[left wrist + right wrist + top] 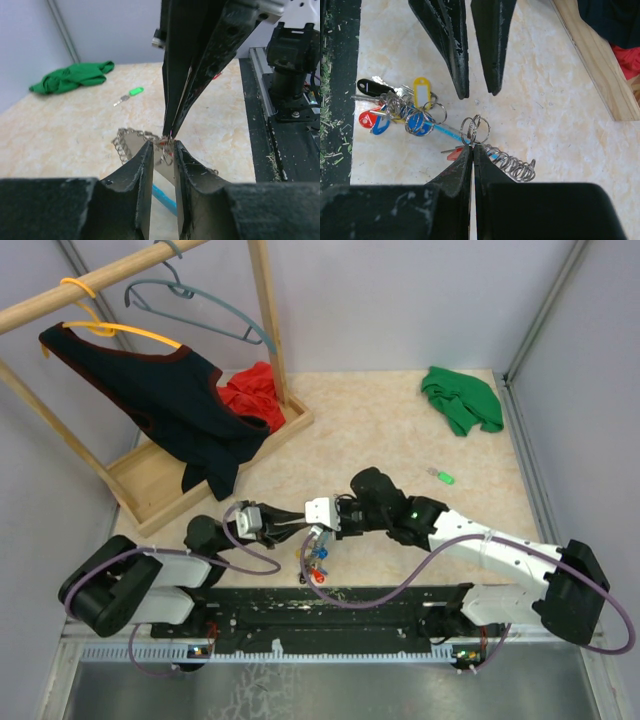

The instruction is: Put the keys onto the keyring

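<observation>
Silvery and coiled, one keyring (512, 167) hangs above the pale marbled surface (400, 440) just ahead of the two arms' bases, between their two sets of fingers. Its wire loop carries a light-blue segment (447, 132) and a bunch of small rings with tags: one yellow tag (421, 90), two blue tags (420, 125) and one red tag (367, 120), plus one black key head (370, 87).

The right gripper (472, 148) has its fingers pressed together on a single split ring (474, 129) at the coil's end. The left gripper (479, 92) meets it tip to tip, fingers parted by a narrow gap. Its wrist view shows a sliver of metal in that gap, but whether it is gripped cannot be told.

Several keys are in view. One green-headed key (441, 476) lies alone on the surface, well apart at the far right, near one crumpled green cloth (462, 400). One red key (454, 154) shows only its head, just beside the right fingers.

One wooden rack (268, 320) at the far left holds two hangers, orange (100, 325) and grey (200, 300), one black vest (150, 390) and one red cloth (255, 395).
</observation>
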Action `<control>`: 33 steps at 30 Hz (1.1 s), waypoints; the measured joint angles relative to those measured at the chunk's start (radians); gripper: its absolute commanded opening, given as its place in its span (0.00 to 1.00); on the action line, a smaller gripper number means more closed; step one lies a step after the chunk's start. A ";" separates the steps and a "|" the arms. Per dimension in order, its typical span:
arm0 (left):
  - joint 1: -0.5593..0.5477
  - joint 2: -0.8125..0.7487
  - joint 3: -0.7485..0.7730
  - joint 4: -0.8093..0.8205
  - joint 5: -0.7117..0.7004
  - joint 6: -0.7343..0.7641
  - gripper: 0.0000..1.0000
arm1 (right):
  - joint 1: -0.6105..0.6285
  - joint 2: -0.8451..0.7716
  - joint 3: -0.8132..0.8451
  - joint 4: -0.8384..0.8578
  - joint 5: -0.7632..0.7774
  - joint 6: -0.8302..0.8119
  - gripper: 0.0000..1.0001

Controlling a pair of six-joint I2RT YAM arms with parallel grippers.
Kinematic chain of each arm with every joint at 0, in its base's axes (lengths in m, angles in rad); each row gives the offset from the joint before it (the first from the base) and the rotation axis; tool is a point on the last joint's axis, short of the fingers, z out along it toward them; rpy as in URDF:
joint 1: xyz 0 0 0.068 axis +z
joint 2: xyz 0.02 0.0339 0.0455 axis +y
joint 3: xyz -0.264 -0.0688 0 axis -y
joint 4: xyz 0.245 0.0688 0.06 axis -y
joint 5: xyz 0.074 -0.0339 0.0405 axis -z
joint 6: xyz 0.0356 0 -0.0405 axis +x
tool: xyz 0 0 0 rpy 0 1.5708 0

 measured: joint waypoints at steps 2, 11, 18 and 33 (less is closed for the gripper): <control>0.000 -0.012 0.025 -0.005 0.040 0.024 0.28 | 0.000 0.003 0.008 -0.011 0.000 -0.006 0.00; 0.000 -0.036 0.119 -0.150 0.168 0.105 0.29 | 0.000 0.021 0.034 -0.045 0.005 -0.032 0.00; 0.000 -0.014 0.168 -0.285 0.212 0.145 0.30 | 0.000 0.027 0.046 -0.057 0.003 -0.035 0.00; 0.000 0.035 0.251 -0.485 0.230 0.195 0.33 | 0.000 0.029 0.046 -0.059 0.002 -0.044 0.00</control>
